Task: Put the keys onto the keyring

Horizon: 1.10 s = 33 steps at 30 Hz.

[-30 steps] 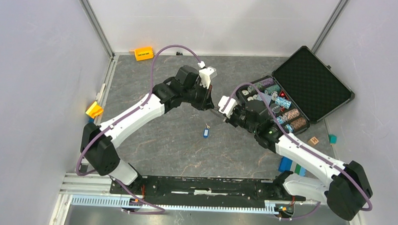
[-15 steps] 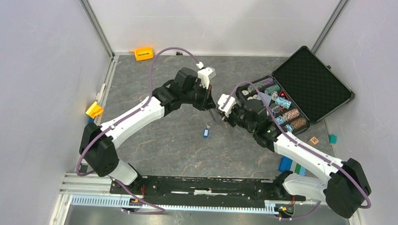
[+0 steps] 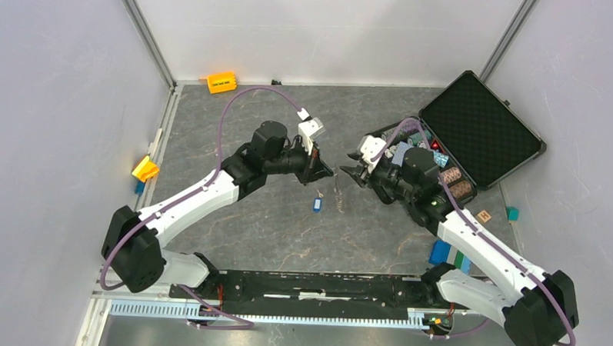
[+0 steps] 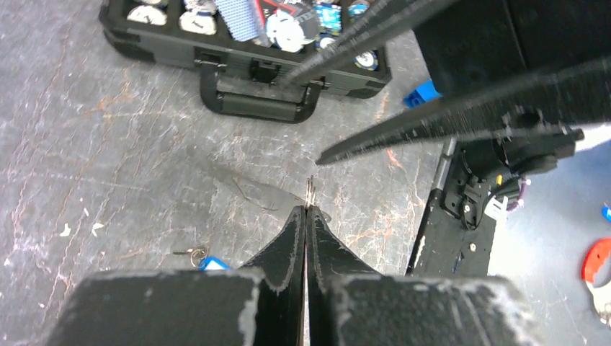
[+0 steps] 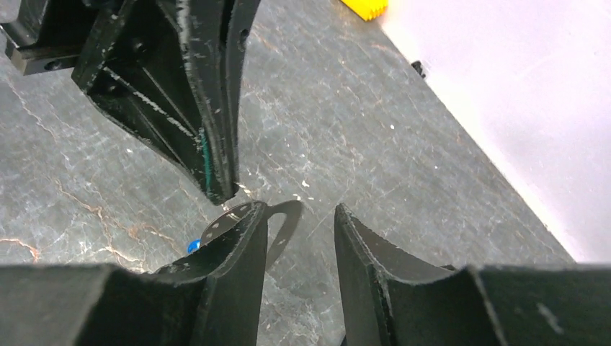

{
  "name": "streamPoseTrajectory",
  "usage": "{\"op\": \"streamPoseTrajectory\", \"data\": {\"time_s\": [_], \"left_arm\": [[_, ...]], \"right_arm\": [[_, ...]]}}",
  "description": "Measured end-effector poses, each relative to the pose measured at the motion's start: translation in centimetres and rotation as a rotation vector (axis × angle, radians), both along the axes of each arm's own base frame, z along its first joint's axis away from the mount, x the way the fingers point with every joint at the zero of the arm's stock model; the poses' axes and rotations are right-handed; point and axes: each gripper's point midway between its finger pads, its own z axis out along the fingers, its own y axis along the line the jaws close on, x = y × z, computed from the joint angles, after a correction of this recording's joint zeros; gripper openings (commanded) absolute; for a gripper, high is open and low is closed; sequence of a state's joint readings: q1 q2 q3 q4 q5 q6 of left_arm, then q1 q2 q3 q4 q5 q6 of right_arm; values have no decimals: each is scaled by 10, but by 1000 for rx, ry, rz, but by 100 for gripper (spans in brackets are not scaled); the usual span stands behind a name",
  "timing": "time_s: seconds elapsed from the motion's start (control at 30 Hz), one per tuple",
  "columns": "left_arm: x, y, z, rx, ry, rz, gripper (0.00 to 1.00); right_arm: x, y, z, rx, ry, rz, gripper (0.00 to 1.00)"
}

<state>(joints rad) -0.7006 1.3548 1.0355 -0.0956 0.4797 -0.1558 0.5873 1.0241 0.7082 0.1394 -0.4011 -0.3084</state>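
My left gripper (image 3: 326, 174) is shut on a thin metal keyring (image 4: 311, 189), which sticks out edge-on past its fingertips (image 4: 308, 210). In the right wrist view the ring (image 5: 229, 220) hangs just below the left fingers and partly behind my right gripper's left finger. My right gripper (image 3: 348, 174) is open and empty (image 5: 299, 213), a short way right of the ring. A key with a blue tag (image 3: 317, 204) lies on the table below both grippers; it also shows in the left wrist view (image 4: 209, 261) and the right wrist view (image 5: 193, 246).
An open black case of poker chips (image 3: 474, 125) lies at the back right, its handle side in the left wrist view (image 4: 245, 65). An orange block (image 3: 221, 82) sits at the back wall, a yellow one (image 3: 145, 169) at the left edge, blue blocks (image 3: 439, 253) at the right.
The two grippers, pressed together before, have come apart. The right gripper has opened and risen a little. The left arm has shifted a little, still shut on the ring.
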Motion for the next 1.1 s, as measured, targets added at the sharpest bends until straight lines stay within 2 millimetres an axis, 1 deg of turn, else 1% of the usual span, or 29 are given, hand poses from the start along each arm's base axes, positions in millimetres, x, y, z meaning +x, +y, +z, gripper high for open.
{"op": "streamPoseTrajectory", "data": {"time_s": [0.07,0.17,0.33,0.47,0.63,0.83,1.1], "left_arm": [[-7,-2,6,-33,-38,-52,2],[-15,-3,9,-66,-76,-111,2],[-25,-6,9,-98,-107,-182,2],[-32,-6,9,-114,-137,-220,2],[-37,-5,11,-127,-184,-256,2],[-42,-5,17,-142,-220,-287,2],[-43,-5,20,-154,-233,-305,2]], "right_arm": [[-1,-2,7,30,-6,23,43],[-8,0,12,62,1,89,43],[-27,7,12,91,25,219,43],[-37,6,9,104,32,271,43],[-44,3,10,117,25,313,39],[-54,6,8,126,41,367,32],[-58,9,2,135,66,398,17]]}}
